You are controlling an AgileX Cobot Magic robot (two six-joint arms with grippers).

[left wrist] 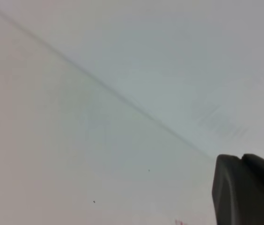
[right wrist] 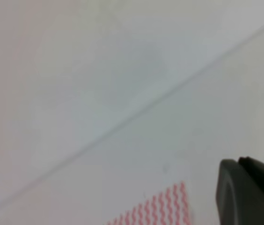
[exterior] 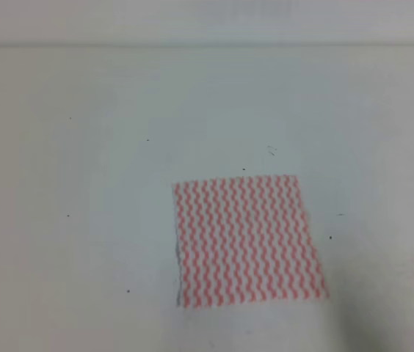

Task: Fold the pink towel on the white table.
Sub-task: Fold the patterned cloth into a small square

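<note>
The pink towel [exterior: 247, 240] lies flat and unfolded on the white table [exterior: 82, 183], a little right of centre and towards the front. Its wavy pink-red and white stripes face up. No arm or gripper shows in the exterior high view. The right wrist view catches one corner of the towel [right wrist: 157, 208] at the bottom, with a dark finger [right wrist: 249, 194] of my right gripper to its right and apart from it. In the left wrist view a dark finger [left wrist: 246, 192] of my left gripper hangs over bare table [left wrist: 76, 140]. Neither view shows how the jaws stand.
The table's far edge [exterior: 207, 45] meets a pale wall at the top of the exterior high view. Tiny dark specks [exterior: 147, 139] dot the surface around the towel.
</note>
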